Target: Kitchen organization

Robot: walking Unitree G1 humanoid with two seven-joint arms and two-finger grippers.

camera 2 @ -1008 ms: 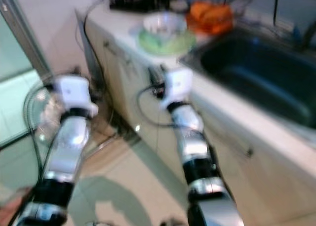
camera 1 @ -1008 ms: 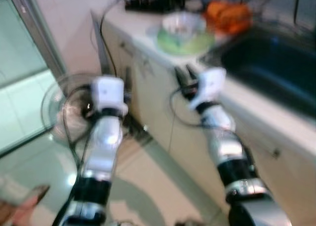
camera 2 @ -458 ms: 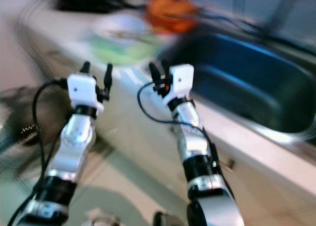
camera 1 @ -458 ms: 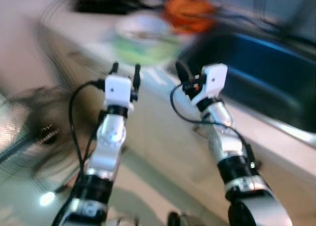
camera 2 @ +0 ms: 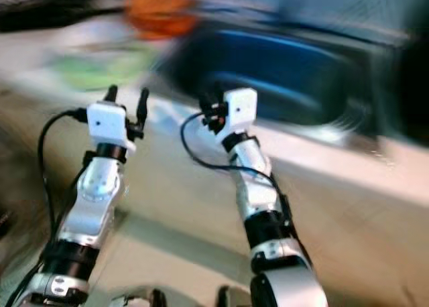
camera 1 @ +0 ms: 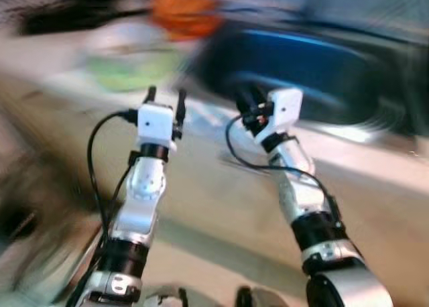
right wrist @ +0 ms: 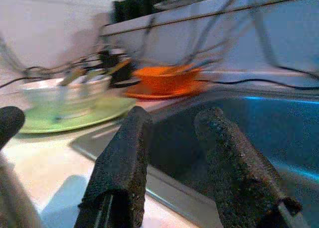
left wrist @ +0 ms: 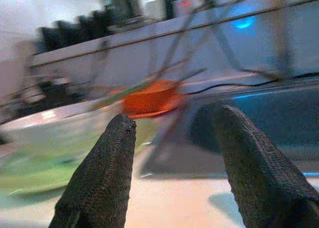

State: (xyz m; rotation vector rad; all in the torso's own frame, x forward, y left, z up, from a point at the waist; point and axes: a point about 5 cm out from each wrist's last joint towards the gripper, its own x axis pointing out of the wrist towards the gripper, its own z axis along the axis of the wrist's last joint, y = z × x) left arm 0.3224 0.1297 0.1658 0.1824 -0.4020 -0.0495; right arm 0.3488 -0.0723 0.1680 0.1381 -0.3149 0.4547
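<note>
I am steering both empty, parted grippers, left (camera 1: 165, 96) and right (camera 1: 249, 100), toward the pale counter (camera 1: 375, 163), judging this the approach step, with the orange bowl (right wrist: 167, 78), green plate (right wrist: 75, 113) and dark steel sink (camera 2: 281, 79) ahead needing steadier aim.

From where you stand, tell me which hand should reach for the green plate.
Left, probably. The left hand is raised, open and empty, just short of the green plate on the counter. The right hand, also open, sits before the sink, farther from the plate.
</note>
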